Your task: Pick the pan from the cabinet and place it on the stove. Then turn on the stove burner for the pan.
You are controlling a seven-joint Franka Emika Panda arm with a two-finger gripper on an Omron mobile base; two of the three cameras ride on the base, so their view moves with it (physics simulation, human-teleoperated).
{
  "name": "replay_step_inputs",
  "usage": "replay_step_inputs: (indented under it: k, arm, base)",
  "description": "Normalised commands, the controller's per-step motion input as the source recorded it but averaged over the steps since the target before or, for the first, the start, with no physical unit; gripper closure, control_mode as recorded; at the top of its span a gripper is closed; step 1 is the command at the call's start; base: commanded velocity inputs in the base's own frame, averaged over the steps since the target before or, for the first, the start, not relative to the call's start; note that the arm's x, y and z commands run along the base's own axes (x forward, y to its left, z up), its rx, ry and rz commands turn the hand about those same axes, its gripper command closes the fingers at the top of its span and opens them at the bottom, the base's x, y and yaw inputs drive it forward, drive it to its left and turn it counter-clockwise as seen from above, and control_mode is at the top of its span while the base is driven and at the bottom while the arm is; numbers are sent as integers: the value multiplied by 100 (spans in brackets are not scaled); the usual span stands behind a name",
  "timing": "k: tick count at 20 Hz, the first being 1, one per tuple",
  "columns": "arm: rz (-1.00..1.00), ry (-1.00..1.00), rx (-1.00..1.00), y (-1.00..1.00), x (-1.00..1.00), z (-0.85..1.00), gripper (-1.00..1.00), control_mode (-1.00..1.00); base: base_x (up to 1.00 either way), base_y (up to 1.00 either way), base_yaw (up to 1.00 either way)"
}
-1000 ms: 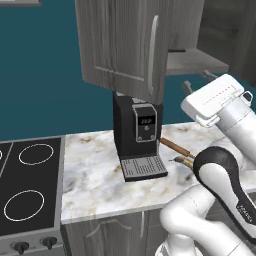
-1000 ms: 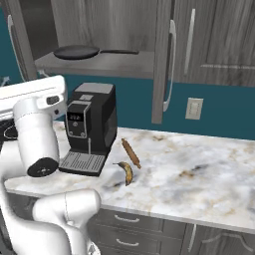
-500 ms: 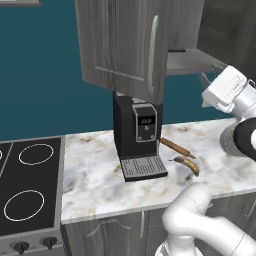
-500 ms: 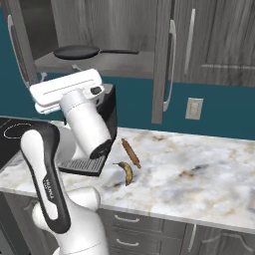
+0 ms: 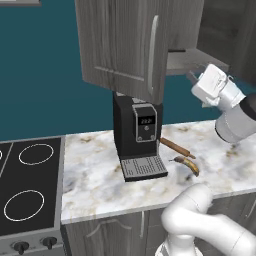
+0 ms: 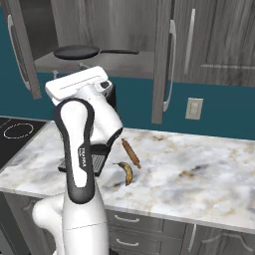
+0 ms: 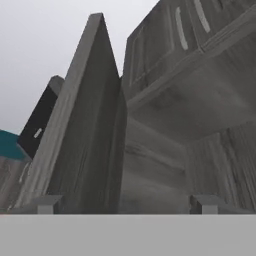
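The pan [image 6: 77, 51] lies on the shelf [image 6: 99, 64] of the open cabinet [image 6: 164, 60], its long black handle pointing right. My gripper [image 6: 83, 69] is just below the shelf's front edge, under the pan and apart from it. It points up at the shelf. In the hand view the gripper [image 7: 126, 204] is open, with nothing between its fingertips [image 7: 47, 204], facing the shelf's underside and a door edge. From the left, the gripper [image 5: 200, 82] sits below the shelf [image 5: 185, 60]. The stove [image 5: 30, 190] lies far left with its larger burner ring [image 5: 22, 205].
A black coffee machine [image 5: 140, 135] stands on the marble counter [image 5: 95, 175] under the cabinet's open left door [image 5: 125, 50]. A rolling pin [image 5: 175, 147] and a banana [image 5: 187, 165] lie to its right. Stove knobs [image 5: 20, 246] line the front strip.
The arm has swung round and lifted the hand from in front of the coffee machine up to just under the cabinet shelf. The jaws have stayed open.
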Motion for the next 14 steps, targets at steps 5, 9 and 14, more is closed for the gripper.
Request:
replay_step_inputs:
  k: [5,9,14]
  arm:
    - [0,8,-5,28,48,0,-100,-100]
    - [1,5,-10,18,53,0,-100,-100]
    - [20,0,-14,3,46,-4,-100,-100]
  base:
    - [0,0,0]
    - [0,0,0]
    - [0,0,0]
